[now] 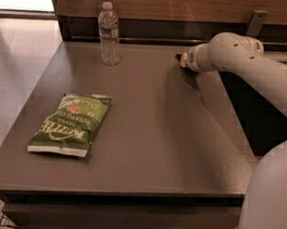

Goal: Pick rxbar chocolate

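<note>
My gripper (182,60) is at the far right of the dark table (156,137), low over the surface near its back edge, at the end of my white arm (246,59), which reaches in from the right. The black-wrapped rxbar chocolate shows just past the gripper's fingertips, partly hidden by the gripper. A large green Kettle chip bag (71,124) lies flat at the table's front left, far from the gripper.
A clear plastic water bottle (109,34) stands upright at the back left of the table. A wooden wall panel (166,5) runs behind the table. My white base (270,204) fills the lower right corner. Pale floor lies to the left.
</note>
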### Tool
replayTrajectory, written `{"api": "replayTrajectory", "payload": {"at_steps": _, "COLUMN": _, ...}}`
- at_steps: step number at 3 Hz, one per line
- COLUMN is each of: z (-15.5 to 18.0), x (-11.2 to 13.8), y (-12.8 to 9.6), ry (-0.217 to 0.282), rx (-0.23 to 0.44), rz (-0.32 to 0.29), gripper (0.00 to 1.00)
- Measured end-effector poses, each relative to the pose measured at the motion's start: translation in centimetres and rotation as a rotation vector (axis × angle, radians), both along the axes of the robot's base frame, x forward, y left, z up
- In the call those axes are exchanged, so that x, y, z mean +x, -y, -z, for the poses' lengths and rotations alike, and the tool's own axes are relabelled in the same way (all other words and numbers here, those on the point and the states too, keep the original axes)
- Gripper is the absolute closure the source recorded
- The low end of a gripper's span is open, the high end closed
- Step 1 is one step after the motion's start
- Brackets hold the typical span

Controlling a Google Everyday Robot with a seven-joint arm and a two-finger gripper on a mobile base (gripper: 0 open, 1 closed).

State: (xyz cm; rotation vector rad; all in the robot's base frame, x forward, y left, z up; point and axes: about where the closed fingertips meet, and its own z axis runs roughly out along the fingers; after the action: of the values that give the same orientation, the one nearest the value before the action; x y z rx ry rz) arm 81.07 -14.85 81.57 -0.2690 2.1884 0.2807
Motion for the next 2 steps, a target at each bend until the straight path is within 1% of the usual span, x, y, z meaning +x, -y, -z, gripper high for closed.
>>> {"api": "replayTrajectory", "payload": {"at_steps": 2, "z": -0.01, "x": 0.00, "y": 0.00, "ry": 0.000, "rx": 0.000, "rz": 0.000, "gripper": 1.00}}
